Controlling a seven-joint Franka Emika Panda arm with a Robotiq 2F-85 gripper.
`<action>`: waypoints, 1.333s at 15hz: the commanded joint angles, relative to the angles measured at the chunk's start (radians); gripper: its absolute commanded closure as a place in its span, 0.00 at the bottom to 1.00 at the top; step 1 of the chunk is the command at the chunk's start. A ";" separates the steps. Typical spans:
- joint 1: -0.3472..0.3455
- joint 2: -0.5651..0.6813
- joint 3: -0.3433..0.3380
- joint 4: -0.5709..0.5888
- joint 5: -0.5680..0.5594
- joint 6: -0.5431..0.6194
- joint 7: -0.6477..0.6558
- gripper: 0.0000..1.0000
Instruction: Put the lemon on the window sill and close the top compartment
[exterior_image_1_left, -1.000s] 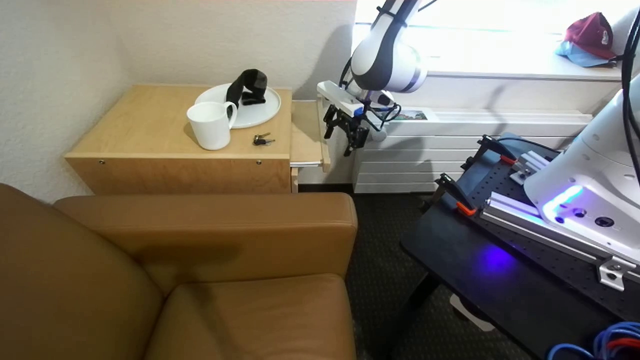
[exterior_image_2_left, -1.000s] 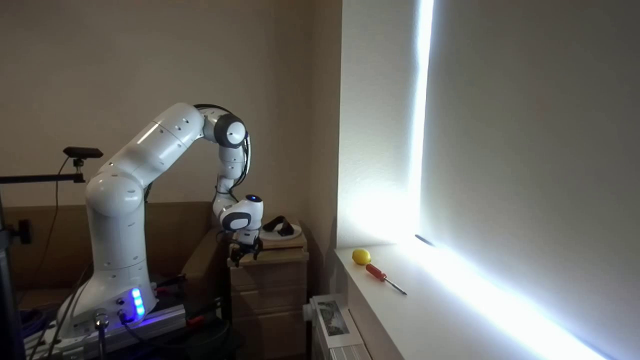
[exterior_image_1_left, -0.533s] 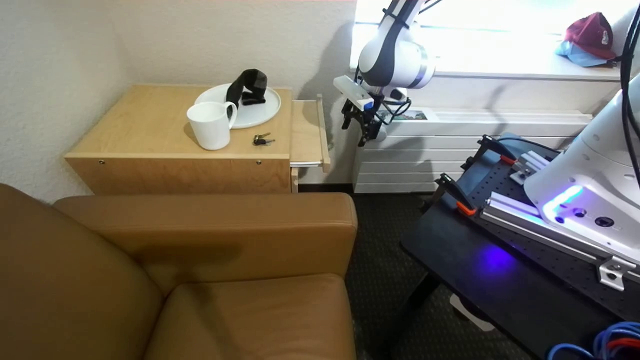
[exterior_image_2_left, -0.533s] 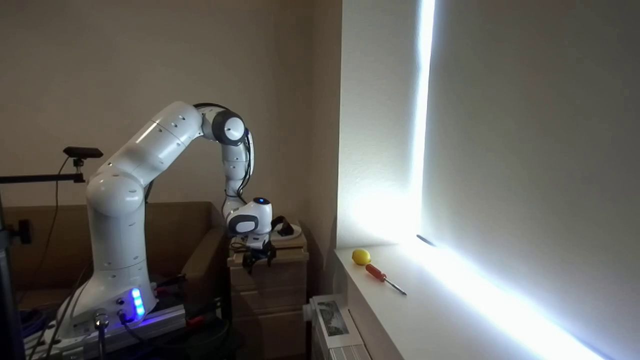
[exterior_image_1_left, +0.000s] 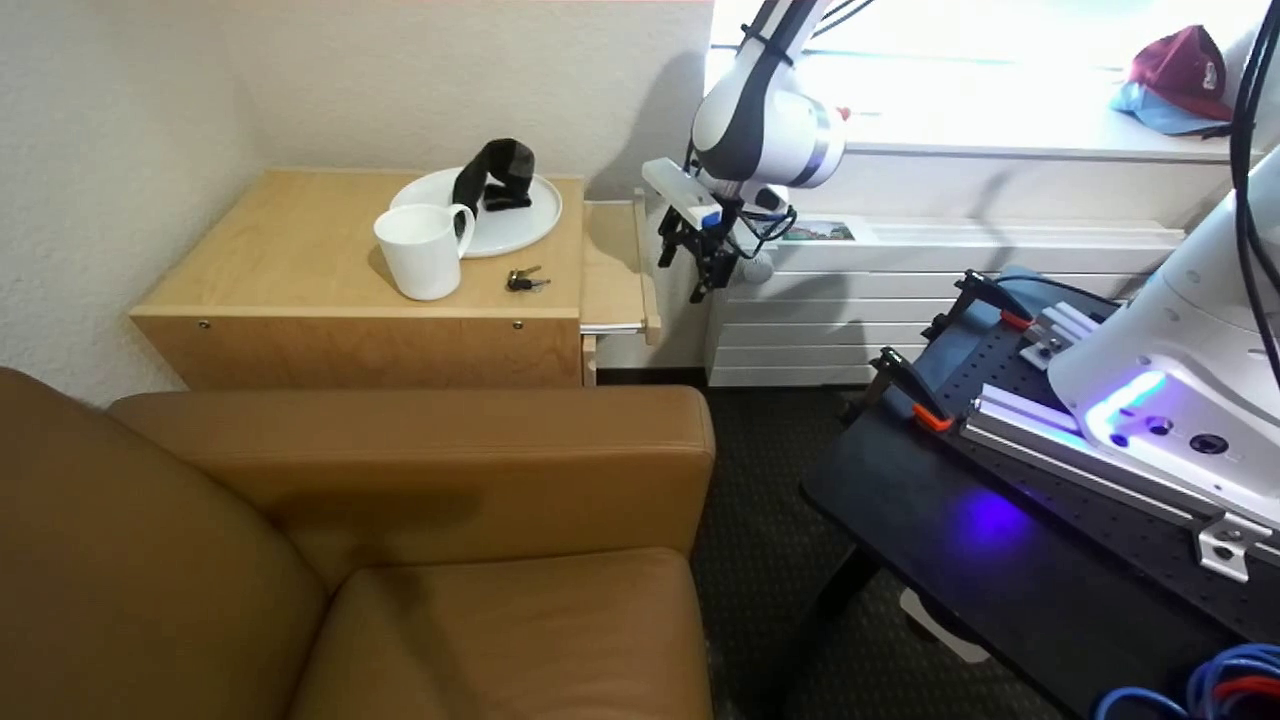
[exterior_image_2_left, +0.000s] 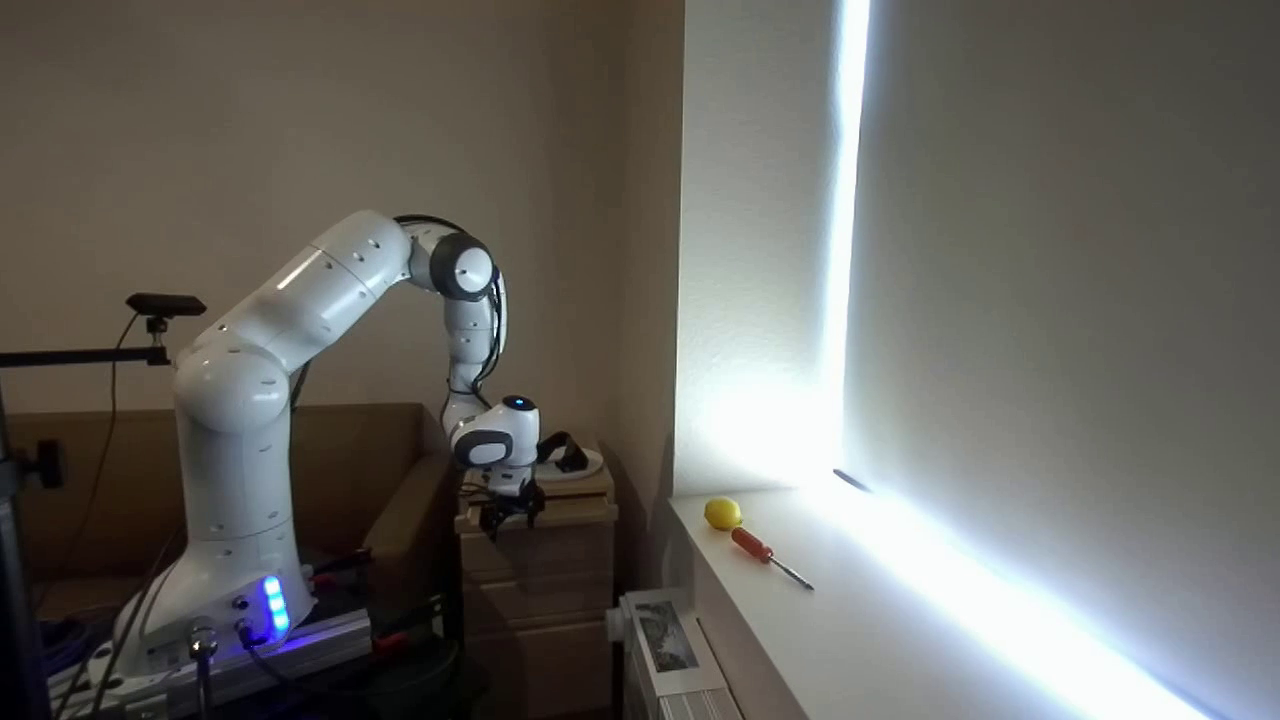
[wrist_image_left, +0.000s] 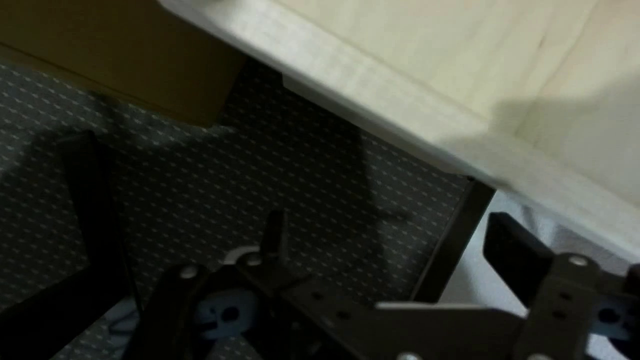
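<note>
The yellow lemon rests on the white window sill near its end, beside a screwdriver. The sill also shows in an exterior view, where the lemon is hidden behind the arm. The top compartment of the tan wooden side table is slid out; its front shows in an exterior view and its pale edge in the wrist view. My gripper is open and empty, just in front of the compartment's front edge. It also shows in an exterior view and the wrist view.
A white mug, a plate with a dark strap, and keys are on the side table. A red screwdriver lies on the sill. A radiator is below. A leather sofa stands in front.
My gripper moved away from the compartment toward the window, then part of the way back toward the compartment's front. The lemon and the pulled-out compartment have not moved.
</note>
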 joint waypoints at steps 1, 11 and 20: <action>0.052 0.057 0.002 0.076 0.036 0.004 -0.023 0.00; 0.072 0.159 0.091 0.197 0.034 0.002 -0.066 0.00; 0.282 0.021 -0.180 0.098 0.059 0.001 0.001 0.00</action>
